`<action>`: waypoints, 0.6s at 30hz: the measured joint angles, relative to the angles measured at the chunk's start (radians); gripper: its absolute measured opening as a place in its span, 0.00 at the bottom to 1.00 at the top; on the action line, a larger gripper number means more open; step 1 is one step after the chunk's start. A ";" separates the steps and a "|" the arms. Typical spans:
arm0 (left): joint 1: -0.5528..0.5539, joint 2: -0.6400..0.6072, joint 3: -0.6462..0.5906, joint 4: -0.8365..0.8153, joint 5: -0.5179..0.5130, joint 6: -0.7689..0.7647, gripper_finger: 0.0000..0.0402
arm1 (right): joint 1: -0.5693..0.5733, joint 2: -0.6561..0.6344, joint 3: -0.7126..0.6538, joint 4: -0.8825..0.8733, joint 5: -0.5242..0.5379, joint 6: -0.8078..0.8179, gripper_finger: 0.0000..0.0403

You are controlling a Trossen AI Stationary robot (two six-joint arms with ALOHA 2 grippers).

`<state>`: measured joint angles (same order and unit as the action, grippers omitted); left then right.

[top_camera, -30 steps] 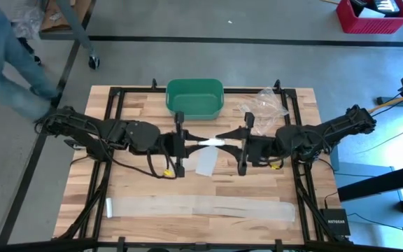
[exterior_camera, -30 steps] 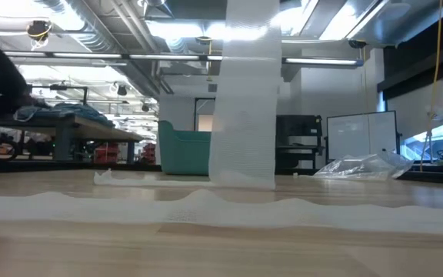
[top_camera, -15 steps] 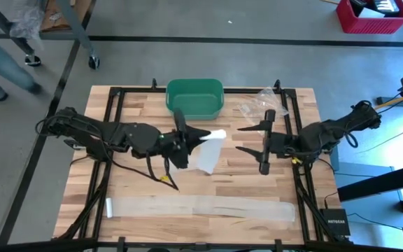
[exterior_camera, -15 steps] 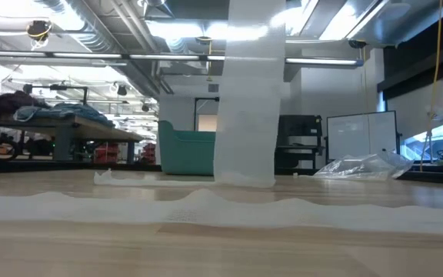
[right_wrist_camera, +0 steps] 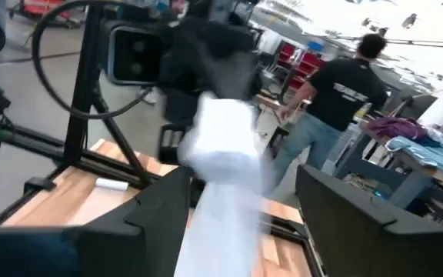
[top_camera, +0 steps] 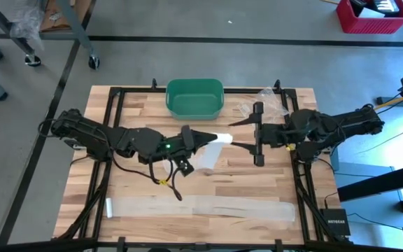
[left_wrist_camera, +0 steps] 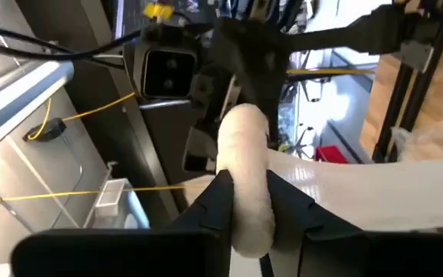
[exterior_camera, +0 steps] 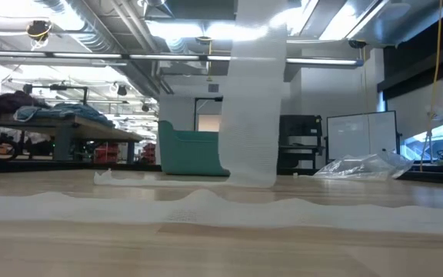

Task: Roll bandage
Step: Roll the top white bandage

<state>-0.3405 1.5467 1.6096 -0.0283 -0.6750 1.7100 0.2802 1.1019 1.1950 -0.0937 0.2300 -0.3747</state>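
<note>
— Above the middle of the surface (top_camera: 138, 189), what is being held?

— A small white roll (top_camera: 219, 137) of bandage is pinched by the left pincer (top_camera: 203, 136). Its two dark fingers (left_wrist_camera: 215, 201) are pressed on the sides of the roll. A loose tail (top_camera: 205, 157) hangs down from the roll to the wood.

— And the right pincer (top_camera: 258, 134)?

— It is spread wide and nothing is held in it. It is pointed at the roll from the other side, just beside it but not touching.

— Is more bandage seen?

— Yes. A long flat strip (top_camera: 201, 207) is laid out along the near edge of the surface, well apart from the roll. It cannot be told if it is joined to the hanging tail. A green bin (top_camera: 195, 97) is set at the far edge, with a clear bag (top_camera: 264, 103) near it.

— Which step is this?

— It looks like the winding step. The roll is only partly made, because so much cloth is left loose.

— What is needed next?

— Probably the free end of the roll should be gripped by the right pincer. Then the roll can be turned so the tail is wound on. The tail should be kept straight, or the roll may be wound crooked.
</note>
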 joint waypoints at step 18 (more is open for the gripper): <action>-0.018 0.002 0.000 0.027 -0.022 -0.061 0.10 | 0.000 0.035 0.000 -0.015 0.119 -0.102 0.46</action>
<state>-0.3585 1.5486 1.6096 -0.0014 -0.6965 1.6489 0.2806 1.1370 1.1950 -0.1084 0.3485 -0.4767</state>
